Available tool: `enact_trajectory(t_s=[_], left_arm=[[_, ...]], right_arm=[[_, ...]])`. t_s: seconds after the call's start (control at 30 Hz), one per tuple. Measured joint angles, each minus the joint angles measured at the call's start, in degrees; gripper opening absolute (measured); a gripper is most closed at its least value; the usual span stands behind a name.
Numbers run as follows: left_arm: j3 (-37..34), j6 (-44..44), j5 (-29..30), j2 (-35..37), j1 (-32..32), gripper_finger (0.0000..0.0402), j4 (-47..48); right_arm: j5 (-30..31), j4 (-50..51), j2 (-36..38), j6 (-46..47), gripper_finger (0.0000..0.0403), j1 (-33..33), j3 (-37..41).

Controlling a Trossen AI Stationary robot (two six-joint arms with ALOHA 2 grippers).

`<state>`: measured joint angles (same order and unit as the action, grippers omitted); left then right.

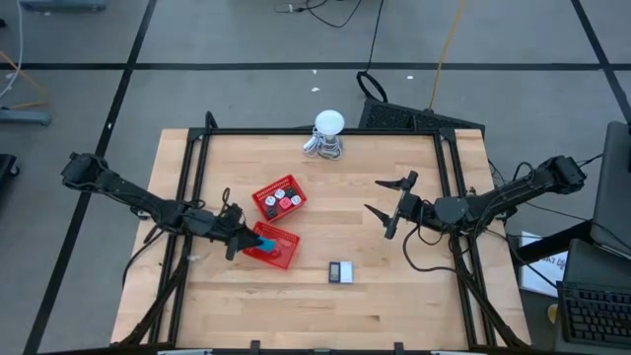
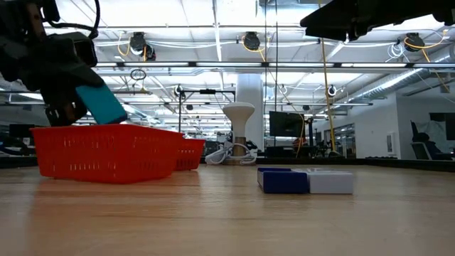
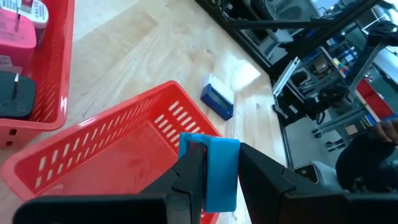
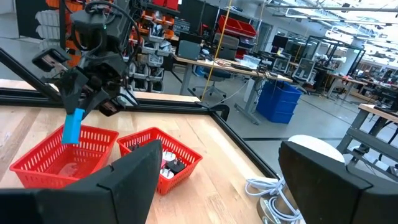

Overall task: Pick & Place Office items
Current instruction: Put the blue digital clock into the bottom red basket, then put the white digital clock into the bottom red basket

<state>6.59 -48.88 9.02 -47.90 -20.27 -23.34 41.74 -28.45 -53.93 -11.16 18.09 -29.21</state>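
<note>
My left gripper (image 3: 219,153) is shut on a light blue piece (image 3: 217,171) and hangs just above the nearer red mesh basket (image 1: 276,248), whose floor looks bare in the left wrist view. The farther basket (image 1: 280,197) holds pink-red, black and white pieces (image 3: 15,68). A blue-and-white piece (image 1: 341,272) lies flat on the table, right of the nearer basket. My right gripper (image 1: 375,195) is open and lifted off the table toward its right side, touching nothing. My left gripper pinches the light blue piece (image 2: 103,103) between its two fingers (image 3: 189,168), which come from above, slanting in from the table's left. The piece's lower end (image 4: 72,134) sticks out below the fingertips. It is lifted clear and hangs tilted above the nearer basket's rim.
A white round-headed gadget with a coiled cable (image 1: 328,133) stands near the table's far edge. Black frame rails (image 1: 197,168) run along the left, far and right sides of the table. Bare wood shows near the near edge and between the baskets and my right gripper.
</note>
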Motion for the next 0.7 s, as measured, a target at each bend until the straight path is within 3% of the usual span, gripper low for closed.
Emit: enact_trajectory(t_s=[0.43, 0.7], left_arm=[[0.02, -0.82, 1.50, -0.02, 0.17, 0.0094, 2.07], [0.03, -1.05, 1.49, -0.02, 1.07, 0.0139, 6.44]], right_arm=[[0.00, 0.00, 0.00, 0.02, 0.0309, 0.00, -0.02], [0.00, 0.00, 0.00, 0.02, 0.0309, 0.00, -0.02]])
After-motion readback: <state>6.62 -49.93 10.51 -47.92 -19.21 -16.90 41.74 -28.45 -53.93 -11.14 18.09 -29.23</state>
